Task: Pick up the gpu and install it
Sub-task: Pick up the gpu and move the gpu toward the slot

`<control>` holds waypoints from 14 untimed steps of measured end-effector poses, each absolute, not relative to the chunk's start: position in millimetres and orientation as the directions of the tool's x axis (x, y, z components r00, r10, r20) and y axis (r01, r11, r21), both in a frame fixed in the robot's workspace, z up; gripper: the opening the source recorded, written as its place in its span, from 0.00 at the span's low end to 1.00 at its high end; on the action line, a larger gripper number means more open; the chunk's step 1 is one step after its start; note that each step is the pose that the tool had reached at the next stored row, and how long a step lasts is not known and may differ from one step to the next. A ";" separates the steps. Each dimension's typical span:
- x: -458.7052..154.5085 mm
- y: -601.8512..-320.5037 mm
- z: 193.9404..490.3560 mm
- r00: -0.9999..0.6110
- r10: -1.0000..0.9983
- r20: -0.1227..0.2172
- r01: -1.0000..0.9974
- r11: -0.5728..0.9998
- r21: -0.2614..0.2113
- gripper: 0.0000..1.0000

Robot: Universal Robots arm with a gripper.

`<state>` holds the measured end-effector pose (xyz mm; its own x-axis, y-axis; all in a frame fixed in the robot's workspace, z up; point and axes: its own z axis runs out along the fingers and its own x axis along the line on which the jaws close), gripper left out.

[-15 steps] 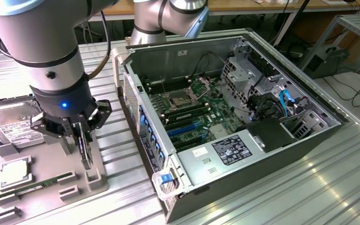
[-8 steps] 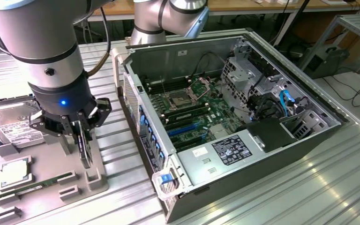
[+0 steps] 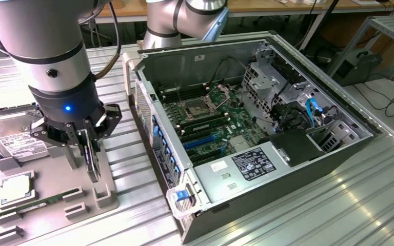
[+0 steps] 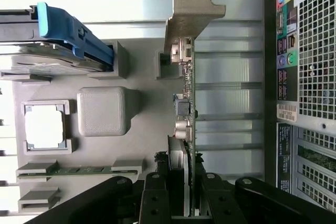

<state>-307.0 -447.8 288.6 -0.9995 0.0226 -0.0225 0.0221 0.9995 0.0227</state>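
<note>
The gpu [image 3: 93, 165] stands on edge over the grey parts tray [image 3: 109, 201] at the exterior view's left, beside the open computer case [image 3: 266, 169]. In the wrist view the gpu [image 4: 188, 85] is edge-on, a thin green board with its silver bracket at the end away from the gripper. My gripper [image 3: 82, 142] comes down from above and is shut on the card. In the wrist view the gripper [image 4: 181, 184] has one black finger [image 4: 155, 195] on each side of the board. Whether the card still rests in its tray slot I cannot tell.
On the tray lie a hard drive [image 3: 11, 139] with a blue clip [image 4: 73, 30], a CPU [image 3: 18, 187] and a RAM stick [image 3: 43, 202]. The case lies open, with the motherboard [image 3: 214, 120] and its blue slots [image 3: 200, 141] exposed. Its rear panel [image 4: 310, 77] is close beside the card.
</note>
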 end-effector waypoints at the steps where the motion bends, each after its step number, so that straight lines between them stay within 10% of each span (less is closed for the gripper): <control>1: -306.9 -447.8 289.4 -0.999 0.023 -0.023 0.022 0.999 0.023 0.28; 14: -306.9 -447.8 303.5 -0.999 0.023 -0.023 0.022 0.999 0.023 0.28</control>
